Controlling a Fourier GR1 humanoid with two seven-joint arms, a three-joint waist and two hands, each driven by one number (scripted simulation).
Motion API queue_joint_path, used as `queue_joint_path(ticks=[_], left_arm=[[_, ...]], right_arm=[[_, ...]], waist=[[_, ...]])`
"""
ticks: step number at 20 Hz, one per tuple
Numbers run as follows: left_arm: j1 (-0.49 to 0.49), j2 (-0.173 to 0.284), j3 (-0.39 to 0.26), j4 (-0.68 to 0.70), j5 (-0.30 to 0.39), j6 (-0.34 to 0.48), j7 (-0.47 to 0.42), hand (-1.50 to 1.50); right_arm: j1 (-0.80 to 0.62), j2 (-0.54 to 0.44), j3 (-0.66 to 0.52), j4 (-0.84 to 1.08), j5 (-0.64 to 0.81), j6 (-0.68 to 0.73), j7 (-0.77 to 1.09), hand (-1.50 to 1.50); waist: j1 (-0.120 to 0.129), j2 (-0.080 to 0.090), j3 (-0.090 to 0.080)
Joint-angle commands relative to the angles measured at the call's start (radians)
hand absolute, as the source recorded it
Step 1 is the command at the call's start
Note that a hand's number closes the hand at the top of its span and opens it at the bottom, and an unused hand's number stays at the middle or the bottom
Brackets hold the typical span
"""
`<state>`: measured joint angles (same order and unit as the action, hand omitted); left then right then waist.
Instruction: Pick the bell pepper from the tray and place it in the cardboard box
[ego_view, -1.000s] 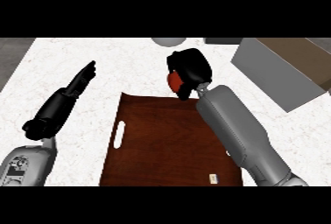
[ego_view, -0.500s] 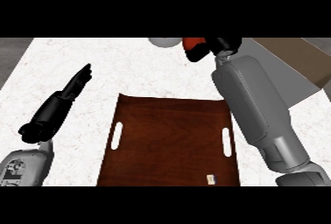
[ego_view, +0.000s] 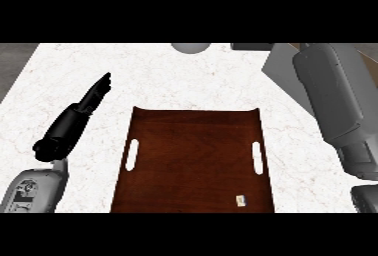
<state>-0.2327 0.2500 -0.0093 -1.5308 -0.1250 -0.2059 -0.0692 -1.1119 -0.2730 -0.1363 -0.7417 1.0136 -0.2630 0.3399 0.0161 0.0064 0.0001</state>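
Observation:
The dark brown wooden tray (ego_view: 193, 160) lies in the middle of the white marble counter with nothing on it but a small label near its front right corner. No bell pepper shows anywhere. My right forearm (ego_view: 332, 95) runs up the right side over the cardboard box (ego_view: 279, 70), of which only a grey flap shows. The right hand is past the view's top edge. My left hand (ego_view: 83, 112) rests open left of the tray, its fingers straight and pointing away.
A grey round object (ego_view: 190, 47) sits at the counter's far edge, with a dark object (ego_view: 251, 46) next to it. The counter's left edge (ego_view: 18, 80) runs close to my left arm.
My right arm has swung further up and right, carrying the hand and the red pepper out of view over the box. The left hand has stayed where it was.

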Motion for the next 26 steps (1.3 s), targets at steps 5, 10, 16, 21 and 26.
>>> queue_joint_path(ticks=[5,10,16,21,26], left_arm=[[-0.037,-0.019,-0.012,0.037,-0.016,-0.002,-0.008,0.0],[0.015,0.007,0.003,-0.047,0.007,-0.026,0.012,0.0],[-0.018,0.002,0.003,-0.027,-0.006,-0.023,0.013,0.0],[0.048,-0.014,-0.013,-0.049,-0.021,-0.013,-0.033,0.0],[-0.02,-0.016,0.005,0.009,-0.017,-0.014,-0.016,0.0]], right_arm=[[-0.061,-0.16,-0.033,0.27,0.02,0.115,-0.086,1.5],[0.003,-0.263,-0.079,0.379,-0.039,0.288,-0.197,1.5],[-0.027,-0.353,-0.053,0.511,-0.002,0.425,-0.285,1.5],[0.002,-0.344,-0.07,0.557,-0.028,0.5,-0.394,-1.5],[-0.006,-0.334,-0.152,0.517,-0.114,0.436,-0.542,-1.5]], waist=[[0.012,0.009,0.0],[0.018,0.004,0.001],[0.031,0.013,0.001],[0.037,0.011,0.002],[0.028,0.014,0.003]])
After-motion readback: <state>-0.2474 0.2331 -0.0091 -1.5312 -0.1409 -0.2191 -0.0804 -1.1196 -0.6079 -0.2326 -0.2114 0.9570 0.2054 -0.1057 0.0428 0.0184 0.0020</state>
